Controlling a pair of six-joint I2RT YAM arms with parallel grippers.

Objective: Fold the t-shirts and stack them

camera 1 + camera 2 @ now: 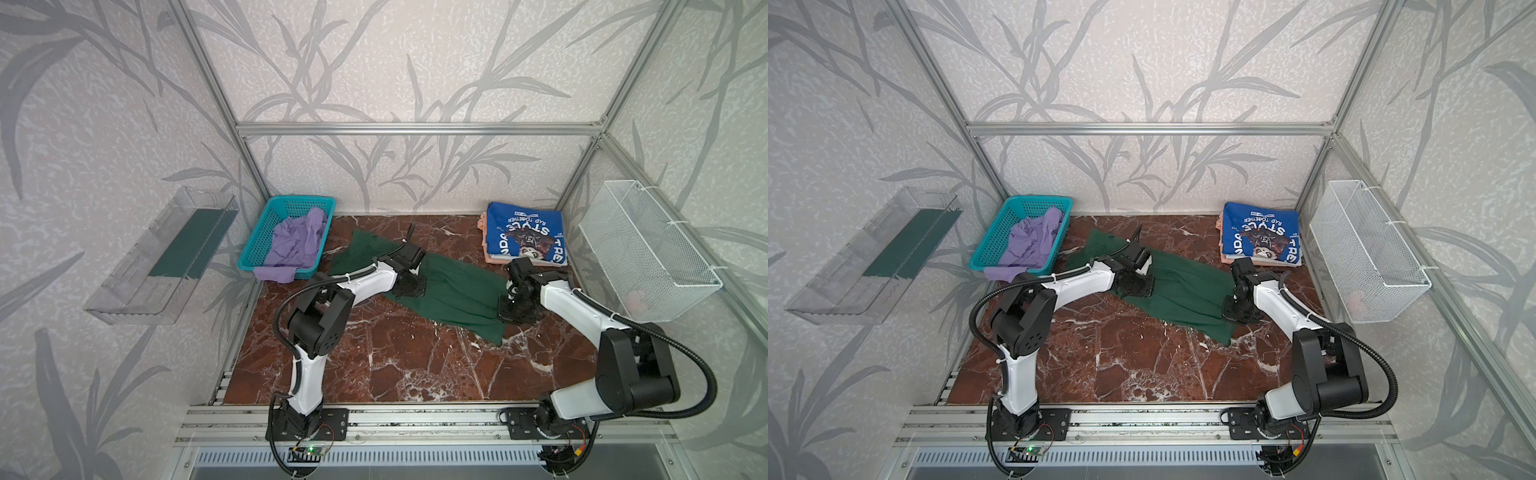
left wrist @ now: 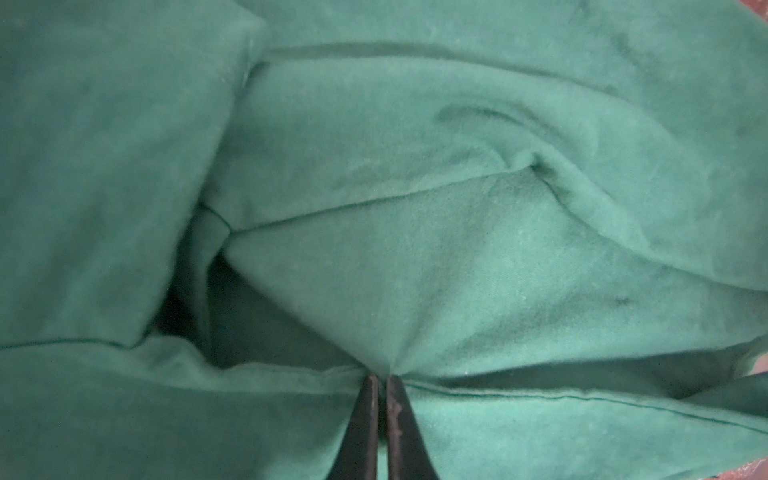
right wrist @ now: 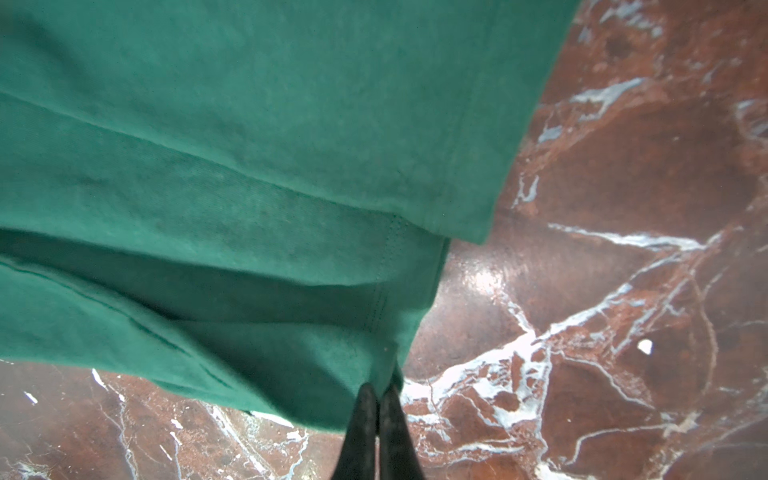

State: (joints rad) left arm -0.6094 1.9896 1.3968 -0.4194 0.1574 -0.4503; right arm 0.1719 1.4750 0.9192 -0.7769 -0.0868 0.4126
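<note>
Inside the basket (image 1: 259, 235): purple shirt (image 1: 295, 245), crumpled, one end hanging over the near rim. Not folded.

Far to the right of the basket: blue shirt (image 1: 525, 232), folded, lying on the peach shirt (image 1: 483, 222), of which only the edges show. I count these two as done and stacked.

Between the basket and that stack, on the table (image 1: 395, 365): green shirt (image 1: 457, 291), laid out in a long slanting band, partly doubled over lengthwise and rumpled at the end nearer the basket. Fold begun but not finished, as I judge it.

My left gripper (image 2: 380, 380): fingers pressed nearly together, a ridge of green cloth pinched at the tips, on the part nearer the basket.

My right gripper (image 3: 378, 392): clenched on the hem corner at the end farther from the basket.

Left to do, by my reckoning: finish folding the green shirt and carry it to the stack — then do the same with the purple one.
</note>
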